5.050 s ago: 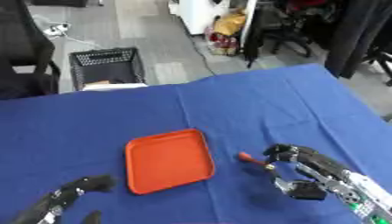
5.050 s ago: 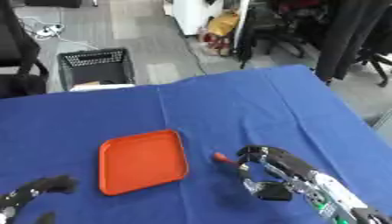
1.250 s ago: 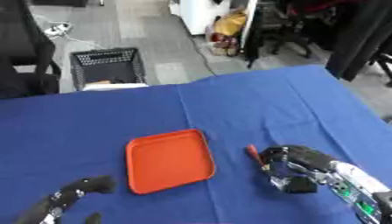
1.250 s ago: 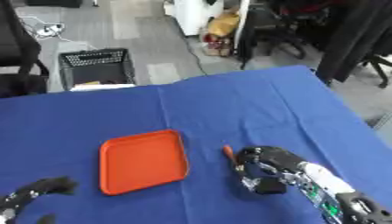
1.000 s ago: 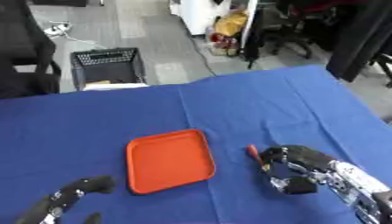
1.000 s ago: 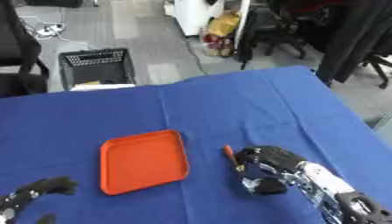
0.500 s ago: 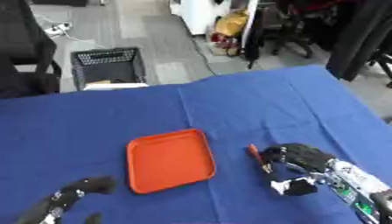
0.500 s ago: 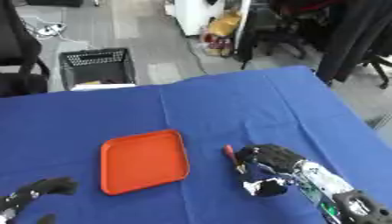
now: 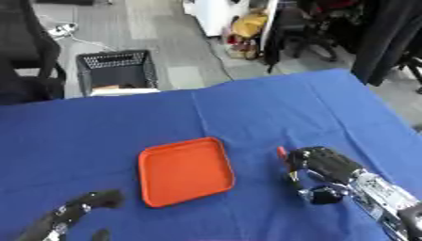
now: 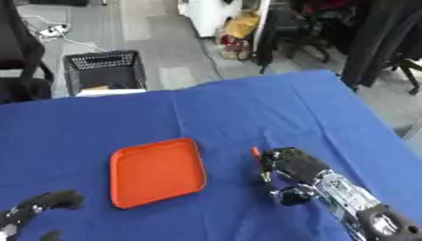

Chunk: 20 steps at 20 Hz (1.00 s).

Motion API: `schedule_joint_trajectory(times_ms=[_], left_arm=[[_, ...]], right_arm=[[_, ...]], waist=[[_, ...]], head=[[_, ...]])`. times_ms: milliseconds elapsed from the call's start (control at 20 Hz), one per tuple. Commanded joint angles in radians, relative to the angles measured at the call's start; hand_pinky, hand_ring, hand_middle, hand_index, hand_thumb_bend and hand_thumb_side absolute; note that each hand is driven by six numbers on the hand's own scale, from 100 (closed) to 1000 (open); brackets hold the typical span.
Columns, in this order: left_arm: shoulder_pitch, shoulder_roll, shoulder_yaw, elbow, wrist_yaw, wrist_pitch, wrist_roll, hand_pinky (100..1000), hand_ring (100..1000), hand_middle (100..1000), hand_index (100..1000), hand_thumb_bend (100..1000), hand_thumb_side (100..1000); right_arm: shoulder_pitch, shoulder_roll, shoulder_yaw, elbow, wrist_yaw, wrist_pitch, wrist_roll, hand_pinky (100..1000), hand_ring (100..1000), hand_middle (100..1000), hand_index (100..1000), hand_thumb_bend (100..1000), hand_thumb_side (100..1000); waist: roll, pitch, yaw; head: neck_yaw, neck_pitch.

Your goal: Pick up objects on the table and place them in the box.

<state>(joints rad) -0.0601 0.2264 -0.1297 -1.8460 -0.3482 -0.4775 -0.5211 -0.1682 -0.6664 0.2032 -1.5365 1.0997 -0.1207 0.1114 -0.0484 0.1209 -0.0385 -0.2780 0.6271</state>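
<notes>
A shallow orange tray [image 9: 184,171] lies flat on the blue tablecloth [image 9: 247,108], near the middle. To its right my right hand [image 9: 323,163] rests low on the cloth, fingers curled over a small red object [image 9: 281,151]. The red tip and a gold-coloured band farther down show, poking out at the hand's upper left; the rest is hidden under the fingers. The silver forearm runs off toward the lower right corner. My left hand [image 9: 81,207] sits at the lower left corner with its fingers relaxed, holding nothing, well short of the tray.
Beyond the table's far edge a black mesh basket [image 9: 116,72] stands on the grey floor. Dark office chairs [image 9: 329,28] and a yellow bag [image 9: 247,23] stand farther back. A black chair [image 9: 29,61] is at the far left.
My right hand has curled tighter over the red object, and the red tip has shifted a little away from me. The tray and left hand stay put.
</notes>
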Motion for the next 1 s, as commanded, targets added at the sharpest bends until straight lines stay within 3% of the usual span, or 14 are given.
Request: schedule_joint_trajectory(times_ms=[50, 550, 1000], left_arm=[[-0.010, 0.003, 0.002, -0.011, 0.002, -0.002, 0.001, 911, 798, 861, 1000, 100, 716], [-0.010, 0.003, 0.003, -0.011, 0.001, -0.001, 0.002, 911, 798, 861, 1000, 100, 717], [-0.008, 0.004, 0.004, -0.010, -0.002, -0.001, 0.004, 911, 798, 861, 1000, 100, 717]], right_arm=[[0.000, -0.033, -0.018, -0.029, 0.005, 0.026, -0.059, 646, 745, 696, 472, 213, 168], [0.013, -0.028, -0.034, -0.044, -0.008, 0.052, -0.129, 634, 727, 673, 442, 177, 119], [0.019, -0.039, -0.071, -0.249, -0.065, 0.097, -0.127, 635, 723, 670, 435, 185, 100]], waist=[[0.001, -0.009, -0.002], [0.002, -0.007, -0.004], [0.001, -0.007, -0.008]], head=[[-0.007, -0.006], [-0.005, -0.007], [-0.004, -0.008]])
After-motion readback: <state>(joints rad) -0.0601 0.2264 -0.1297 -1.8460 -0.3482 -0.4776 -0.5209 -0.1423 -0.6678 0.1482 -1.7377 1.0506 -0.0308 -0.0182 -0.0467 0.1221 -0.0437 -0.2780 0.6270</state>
